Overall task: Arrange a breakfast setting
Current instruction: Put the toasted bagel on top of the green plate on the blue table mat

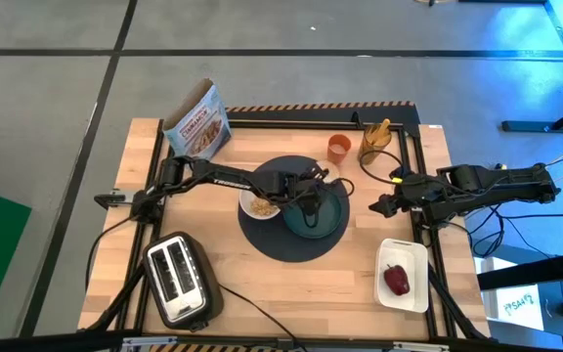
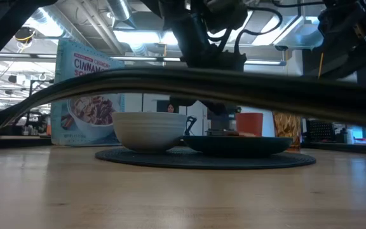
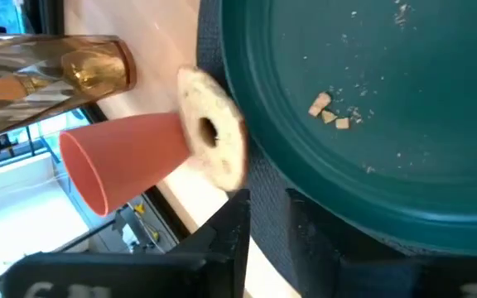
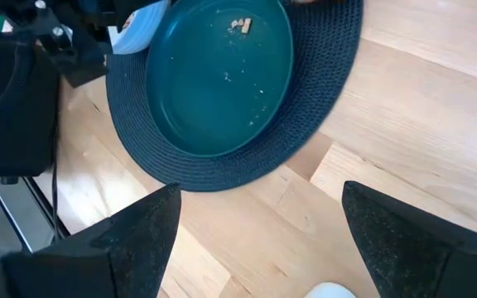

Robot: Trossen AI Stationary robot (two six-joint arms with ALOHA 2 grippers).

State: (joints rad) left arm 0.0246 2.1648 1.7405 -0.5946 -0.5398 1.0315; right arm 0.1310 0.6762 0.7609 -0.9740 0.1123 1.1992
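crumbs on teal plate (image 3: 371, 108), hidden low

Left pincer (image 1: 313, 198) hiding teal plate (image 1: 328, 217) centre, spoon unseen

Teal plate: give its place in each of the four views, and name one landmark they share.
High view: teal plate at centre, on the right part of the dark round mat.
Low view: right of centre, a thin dark dish beside the small white bowl.
Left wrist view: fills the upper right.
Right wrist view: upper centre, ringed by the mat.
Shared landmark: the mat under it.
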